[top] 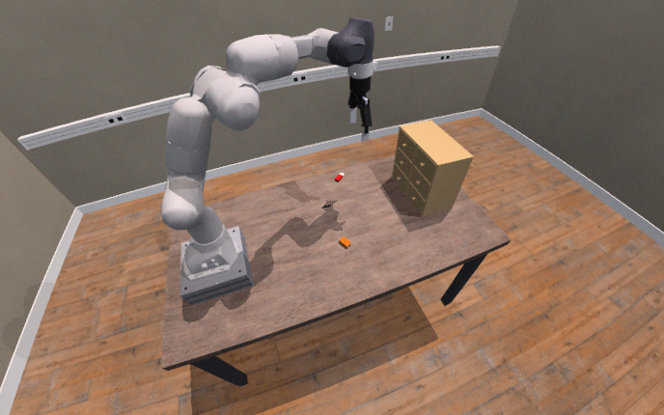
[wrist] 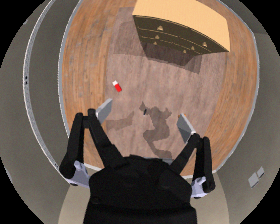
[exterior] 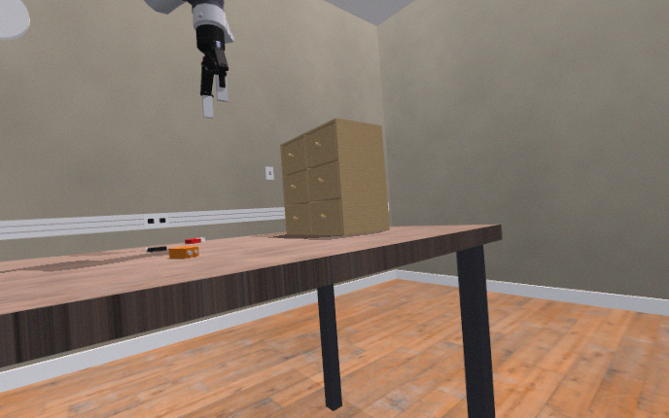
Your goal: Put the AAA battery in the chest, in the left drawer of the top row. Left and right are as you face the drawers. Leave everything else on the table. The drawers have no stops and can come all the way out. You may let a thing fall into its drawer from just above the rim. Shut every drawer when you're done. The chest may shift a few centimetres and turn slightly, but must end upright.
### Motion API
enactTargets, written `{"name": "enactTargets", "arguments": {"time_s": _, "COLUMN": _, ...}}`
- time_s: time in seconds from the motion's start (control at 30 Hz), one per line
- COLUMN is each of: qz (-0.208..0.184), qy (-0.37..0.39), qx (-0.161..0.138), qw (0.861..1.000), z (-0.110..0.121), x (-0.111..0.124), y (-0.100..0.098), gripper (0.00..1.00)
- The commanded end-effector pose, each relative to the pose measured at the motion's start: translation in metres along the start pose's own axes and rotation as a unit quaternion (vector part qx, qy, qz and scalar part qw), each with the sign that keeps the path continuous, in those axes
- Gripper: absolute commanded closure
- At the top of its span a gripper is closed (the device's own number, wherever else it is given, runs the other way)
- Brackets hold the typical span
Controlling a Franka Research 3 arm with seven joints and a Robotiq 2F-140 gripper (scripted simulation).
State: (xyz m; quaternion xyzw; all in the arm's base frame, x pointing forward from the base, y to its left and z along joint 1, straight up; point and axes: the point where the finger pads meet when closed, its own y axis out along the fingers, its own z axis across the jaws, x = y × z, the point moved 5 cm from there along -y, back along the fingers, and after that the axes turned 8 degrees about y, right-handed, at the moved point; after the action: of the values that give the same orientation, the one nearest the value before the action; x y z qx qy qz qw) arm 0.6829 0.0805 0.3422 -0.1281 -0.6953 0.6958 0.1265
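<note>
A thin dark stick that I take for the AAA battery (top: 327,205) lies near the middle of the table; it also shows in the exterior view (exterior: 156,249). The tan chest (top: 429,167) with two columns of three drawers stands upright at the table's right end, and also shows in the exterior view (exterior: 334,179) and the wrist view (wrist: 180,32). All drawers are shut, including the top left one (exterior: 294,155). My gripper (top: 360,125) (exterior: 213,106) (wrist: 146,112) hangs high above the table's back edge, left of the chest, open and empty.
A red piece with a white end (top: 339,177) lies near the back edge, seen in the wrist view too (wrist: 116,87). A small orange block (top: 345,242) (exterior: 183,252) lies toward the front. My arm's base (top: 214,265) stands at the table's left.
</note>
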Motion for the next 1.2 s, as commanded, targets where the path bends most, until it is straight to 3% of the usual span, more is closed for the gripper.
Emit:
{"name": "enactTargets", "arguments": {"time_s": 0.0, "qz": -0.001, "qy": -0.011, "qx": 0.001, "qw": 1.000, "z": 0.0009, "x": -0.0005, "y": 0.0007, "gripper": 0.00}}
{"name": "enactTargets", "arguments": {"time_s": 1.17, "qz": 0.011, "qy": -0.013, "qx": -0.001, "qw": 1.000, "z": 0.0006, "x": -0.0015, "y": 0.0027, "gripper": 0.00}}
